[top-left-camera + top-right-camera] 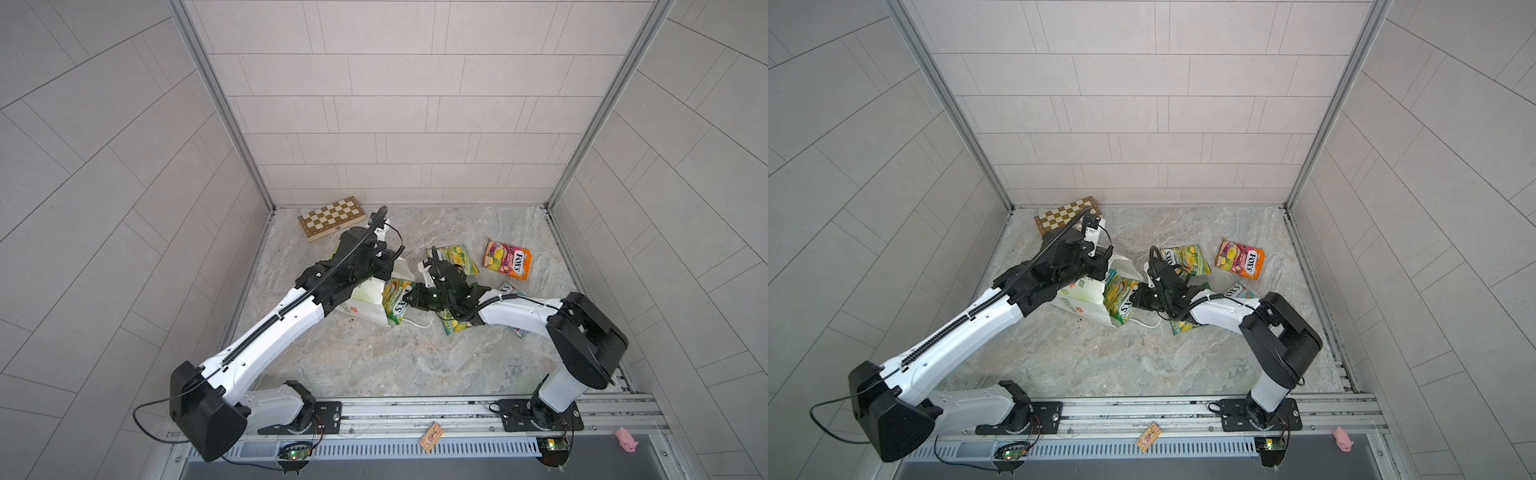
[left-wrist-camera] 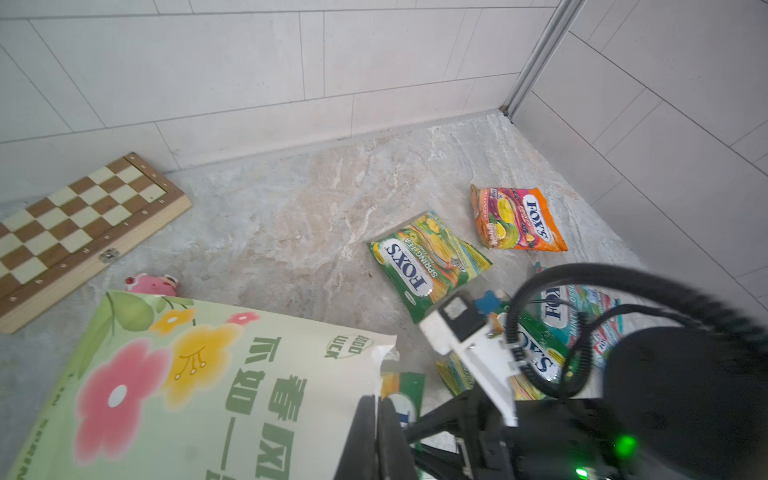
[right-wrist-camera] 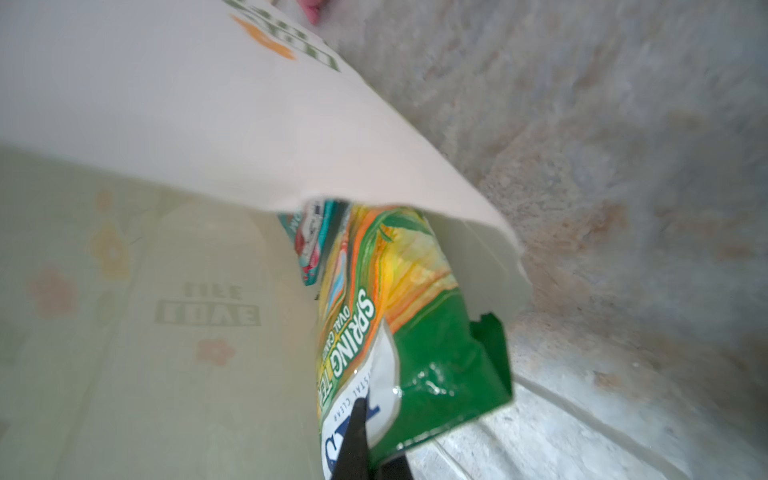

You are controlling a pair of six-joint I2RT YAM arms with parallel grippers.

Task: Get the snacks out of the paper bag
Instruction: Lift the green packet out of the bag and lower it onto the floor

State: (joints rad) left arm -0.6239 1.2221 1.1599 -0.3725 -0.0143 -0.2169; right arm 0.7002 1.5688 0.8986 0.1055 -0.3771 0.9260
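1. Pale tiled walls on three sides, marbled tabletop (image 1: pixel 374 365) below. Found, in both top views, the paper bag (image 1: pixel 368 302) lying on its side left of centre, mouth facing right. Saw a green-yellow packet (image 1: pixel 395 303) half out of that mouth, nipped by the right gripper (image 1: pixel 411 299). Counted four loose snacks right of the bag: far green packet (image 1: pixel 453 259), pink-orange packet (image 1: pixel 507 264) beside it at the far right, teal packet (image 1: pixel 509 289) and second green packet (image 1: pixel 455 326) nearer, both partly under the right arm. Noted a chessboard (image 1: pixel 332 218) far left. Could not judge the left pincer from above.
2. Left wrist view: looked across the bag's flowered upper wall. Caught the left gripper (image 2: pixel 377 411) clenched on the rim of that wall, seemingly propping the mouth open. Spotted a pink pig toy (image 2: pixel 151 284) just beyond the bag, near the chessboard.
3. Right wrist view: peered into the mouth. Found dark fingers (image 3: pixel 355 432) clamped either side of the green-yellow packet's logo end. Glimpsed a teal-red packet (image 3: pixel 307 249) deeper inside, behind it; could not tell about any more. Judged the held packet light, crinkly and slick, soft foil over loose sweets, so best pinched on a flat sealed edge and drawn straight out. Judged the bag thin and flimsy, liable to slide or tear unless pinned.
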